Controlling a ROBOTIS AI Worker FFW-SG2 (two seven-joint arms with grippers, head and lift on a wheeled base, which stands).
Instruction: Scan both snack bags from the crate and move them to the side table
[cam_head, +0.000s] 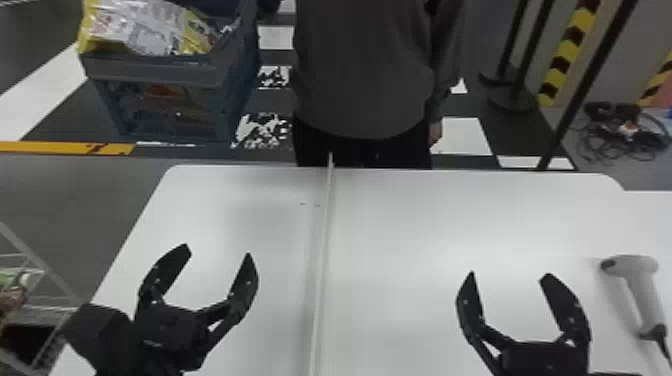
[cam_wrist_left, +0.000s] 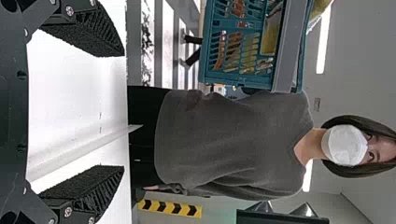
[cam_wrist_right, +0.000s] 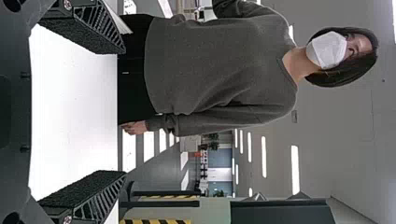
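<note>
Two left fingers, two right fingers, spread wide, empty, scanner in head view

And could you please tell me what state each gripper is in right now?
Left gripper: open, holding nothing.
Right gripper: open, also holding nothing.

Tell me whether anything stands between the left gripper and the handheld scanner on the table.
Yes. Right of the left gripper, a thin raised divider runs away from the robot across the white table. Past that, the right gripper is also between it and the scanner.
</note>
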